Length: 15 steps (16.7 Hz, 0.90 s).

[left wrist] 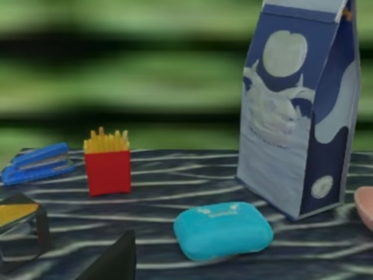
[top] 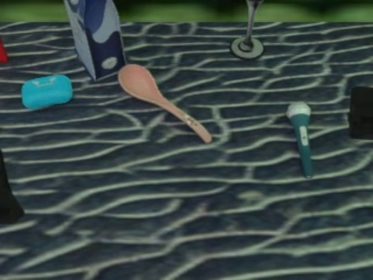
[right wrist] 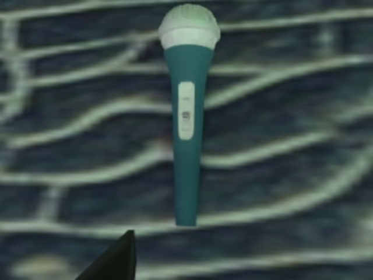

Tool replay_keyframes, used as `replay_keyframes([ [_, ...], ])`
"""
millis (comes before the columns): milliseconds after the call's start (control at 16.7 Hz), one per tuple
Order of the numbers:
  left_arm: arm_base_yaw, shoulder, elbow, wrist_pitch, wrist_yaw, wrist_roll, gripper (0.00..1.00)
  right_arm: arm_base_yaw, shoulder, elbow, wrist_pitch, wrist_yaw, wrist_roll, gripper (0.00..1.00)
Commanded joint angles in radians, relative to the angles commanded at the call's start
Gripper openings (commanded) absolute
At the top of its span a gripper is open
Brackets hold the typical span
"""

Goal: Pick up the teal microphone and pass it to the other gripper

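Right pincer (top: 361,112) sits at the right edge of the table (top: 175,221), just a dark block in the top view, near the teal microphone (top: 302,136) but not touching it. Only one black finger tip (right wrist: 113,259) shows in the right wrist view, so I cannot tell how wide that pincer is open, and it holds nothing. Over at the left edge, the left pincer (top: 7,198) is parked low and far from the mic, and I cannot tell its opening either. So the job looks to be at its very start: the mic has not been picked up yet. It lies flat on the right side of the table, its round pale head pointing to the far side and its thin dark-teal handle pointing to the near side. A little white strip runs along the handle. Next, I think the right pincer must come down over the handle with its fingers on both sides and squeeze. The handle is smooth and gets thinner at the end, so it could slip. Nearby things are a shiny pink spoon (top: 160,99), a soft-looking blue soap block (top: 46,91), a tall milk carton (top: 96,38) and a glass stem (top: 247,41) standing at the far side.
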Motion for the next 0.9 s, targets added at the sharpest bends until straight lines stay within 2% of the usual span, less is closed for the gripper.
replay_keyframes([
  [240,0.000,0.000,0.000,0.000,0.000,0.000,1.00,0.065,0.371,0.275,-0.170,0.004,0.073,1.00],
  [480,0.000,0.000,0.000,0.000,0.000,0.000,1.00,0.112,0.624,0.461,-0.309,0.012,0.124,1.00],
  [900,0.000,0.000,0.000,0.000,0.000,0.000,1.00,0.132,0.732,0.538,-0.379,0.019,0.146,1.00],
])
